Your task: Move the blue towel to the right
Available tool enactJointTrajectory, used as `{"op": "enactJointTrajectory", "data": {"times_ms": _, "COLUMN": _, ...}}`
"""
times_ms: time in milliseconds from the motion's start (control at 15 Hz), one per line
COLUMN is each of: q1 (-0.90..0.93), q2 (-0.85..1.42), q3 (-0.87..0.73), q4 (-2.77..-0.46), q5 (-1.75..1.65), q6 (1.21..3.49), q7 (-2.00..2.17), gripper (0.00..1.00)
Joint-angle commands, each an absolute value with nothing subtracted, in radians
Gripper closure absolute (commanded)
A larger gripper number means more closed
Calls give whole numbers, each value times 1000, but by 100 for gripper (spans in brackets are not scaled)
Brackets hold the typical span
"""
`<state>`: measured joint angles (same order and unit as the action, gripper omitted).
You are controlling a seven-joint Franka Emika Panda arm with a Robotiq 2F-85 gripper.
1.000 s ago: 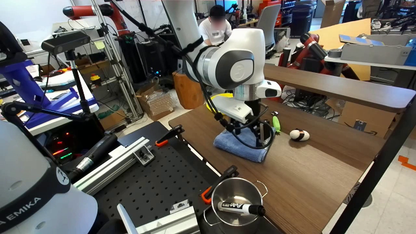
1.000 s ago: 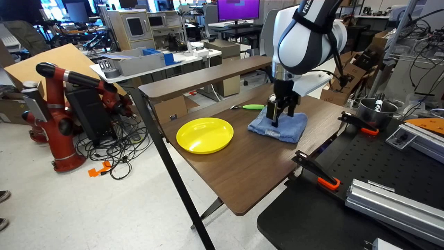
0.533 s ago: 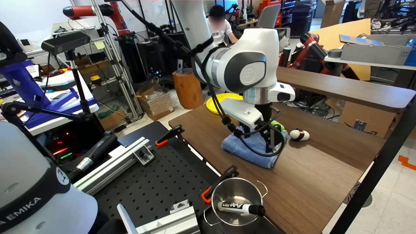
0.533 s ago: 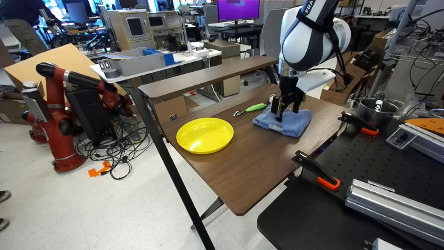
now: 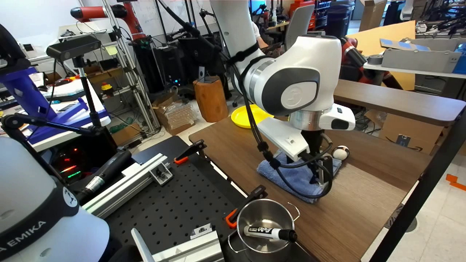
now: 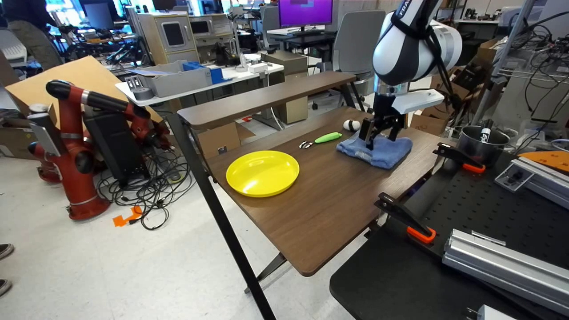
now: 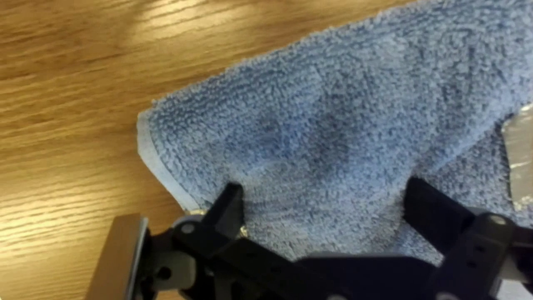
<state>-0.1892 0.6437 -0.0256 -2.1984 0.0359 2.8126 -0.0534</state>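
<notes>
Blue, nubby towel [image 7: 329, 129] lies creased beneath the gripper [image 7: 323, 188].

The white arm [image 5: 235, 25] has grey caps [image 5: 272, 89], black cables [image 5: 250, 113] and a black gripper [image 7: 324, 196].

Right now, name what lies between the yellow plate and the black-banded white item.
In an exterior view, a green-handled utensil lies between the plate and white item.
</notes>
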Motion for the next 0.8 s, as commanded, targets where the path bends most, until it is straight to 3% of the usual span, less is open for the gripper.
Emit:
{"op": "enactJointTrajectory", "data": {"times_ms": 0, "q1": -281, "q2": 694, "q3": 22, "q4": -2156, "q5": 100, "q6": 2813, "q7": -109, "gripper": 0}}
{"op": "enactJointTrajectory", "data": {"times_ms": 733, "q1": -505, "q2": 682, "q3": 100, "q4": -2146, "q5": 243, "q6": 2799, "q7": -214, "gripper": 0}}
